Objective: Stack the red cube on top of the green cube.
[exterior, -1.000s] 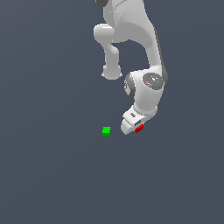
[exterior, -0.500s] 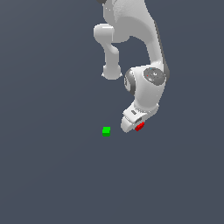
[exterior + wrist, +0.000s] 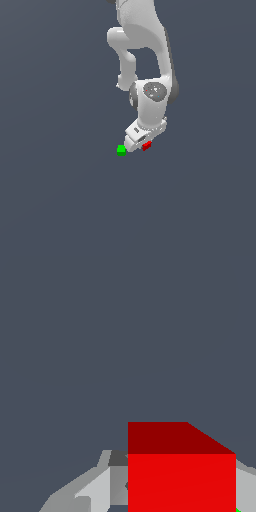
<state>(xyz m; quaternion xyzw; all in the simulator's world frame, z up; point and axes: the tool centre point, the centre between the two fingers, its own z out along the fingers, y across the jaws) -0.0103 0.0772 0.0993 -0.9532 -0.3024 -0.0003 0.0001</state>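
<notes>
Flat slate-grey ground fills both views. Arm (image 3: 150, 95) bends down over it, its gripper (image 3: 141, 143) clamped on the red cube (image 3: 146, 146), which fills the wrist view between pale fingers (image 3: 95, 488). Green cube (image 3: 121, 150) sits just beside the gripper, at the exterior view's left; only a sliver shows in the wrist view

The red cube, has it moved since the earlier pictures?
Yes. In the exterior view the red cube, sitting at the fingers, is now nearer the green cube, which kept its spot. It has shifted toward the exterior view's left.
</notes>
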